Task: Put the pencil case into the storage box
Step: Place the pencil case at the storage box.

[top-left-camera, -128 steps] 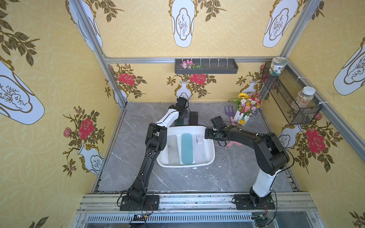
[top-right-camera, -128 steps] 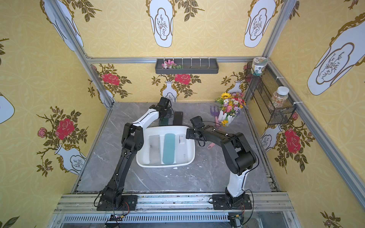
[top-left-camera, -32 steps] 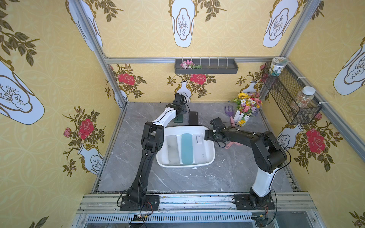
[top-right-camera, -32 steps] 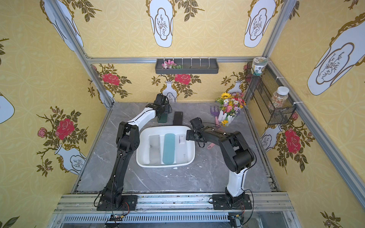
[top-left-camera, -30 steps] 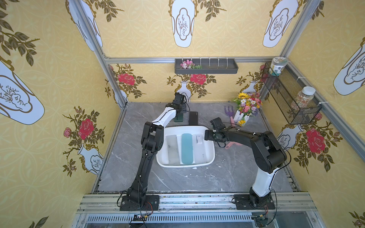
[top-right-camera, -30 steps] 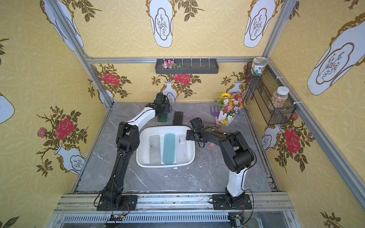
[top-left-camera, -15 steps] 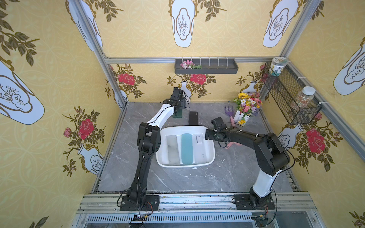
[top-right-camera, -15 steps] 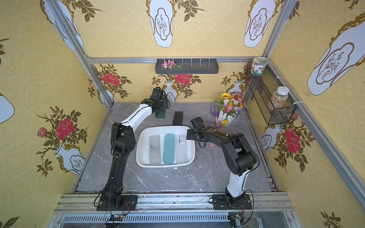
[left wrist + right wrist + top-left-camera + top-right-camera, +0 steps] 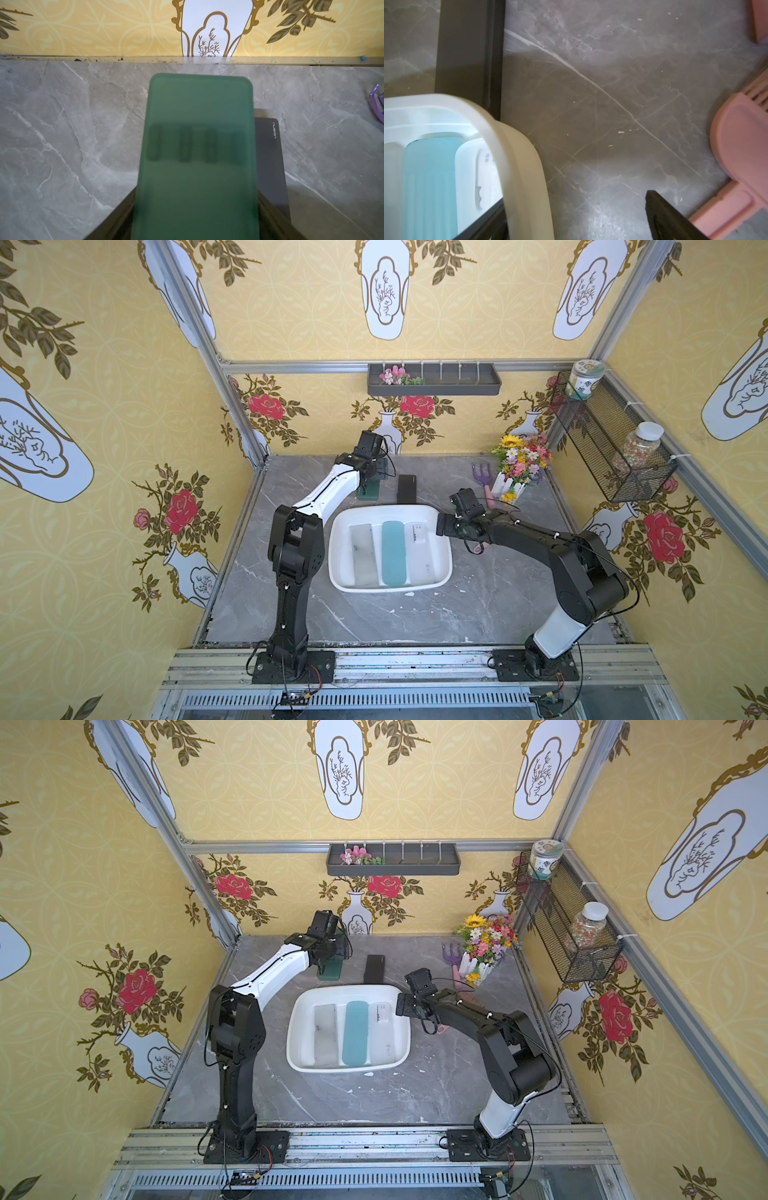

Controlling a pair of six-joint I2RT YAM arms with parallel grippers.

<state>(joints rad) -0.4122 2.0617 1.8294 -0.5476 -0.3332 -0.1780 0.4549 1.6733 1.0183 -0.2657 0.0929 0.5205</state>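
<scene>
My left gripper [image 9: 375,472] [image 9: 195,218] is shut on a dark green pencil case [image 9: 369,490] [image 9: 331,969] [image 9: 197,135] behind the storage box's back left corner. A black pencil case [image 9: 406,488] [image 9: 270,162] lies flat on the table just right of it. The white storage box [image 9: 334,556] [image 9: 291,1040] [image 9: 525,166] holds a translucent grey case [image 9: 363,551], a teal case [image 9: 392,551] and a white case [image 9: 419,551]. My right gripper [image 9: 442,526] [image 9: 571,220] stands open astride the box's right back rim.
A pink plastic tool [image 9: 741,145] lies beside my right arm. A purple rake [image 9: 482,475] and a flower pot [image 9: 519,466] stand at the back right. On the walls hang a grey divided tray [image 9: 434,381] and a black mesh basket [image 9: 611,448] with jars.
My left arm has swung left and toward the back wall, carrying the green pencil case away from the box's back rim. The right arm has shifted a little to the right.
</scene>
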